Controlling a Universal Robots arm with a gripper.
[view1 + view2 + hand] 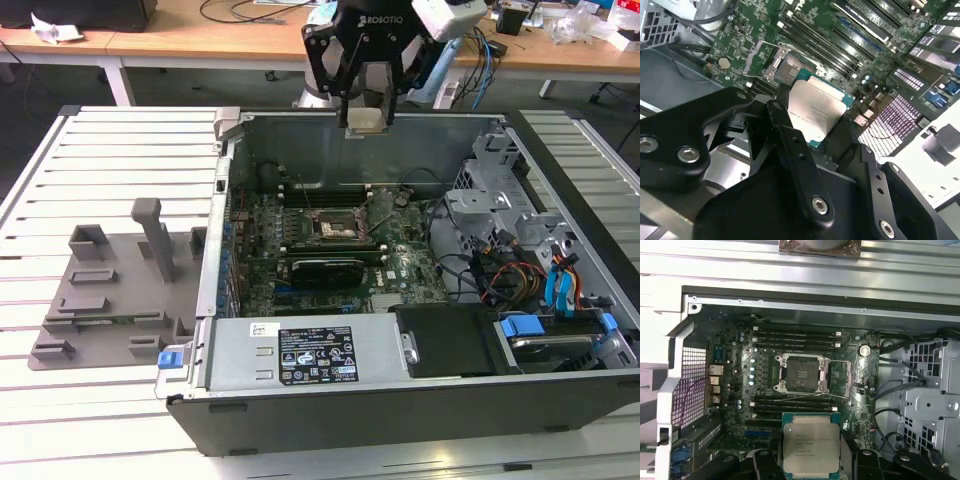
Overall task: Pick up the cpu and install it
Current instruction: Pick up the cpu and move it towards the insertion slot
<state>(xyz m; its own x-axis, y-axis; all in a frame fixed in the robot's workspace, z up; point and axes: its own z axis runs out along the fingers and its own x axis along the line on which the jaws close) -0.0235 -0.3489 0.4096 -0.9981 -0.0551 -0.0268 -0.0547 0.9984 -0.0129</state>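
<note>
The gripper [368,112] clasps the cpu [811,447] (silvery square top, green rim); raised over the computer case [240,345].

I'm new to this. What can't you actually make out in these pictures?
- Silvery-grey square cpu: one edge hidden behind the black gripper holding it, first wrist view.
- Dark square motherboard socket: contact pins too small, first wrist view.
- Gripper's upper part: cut off by the picture's edge, exterior view.

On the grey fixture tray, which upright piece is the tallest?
The slim post; it rises well above the squat blocks around it.
</note>
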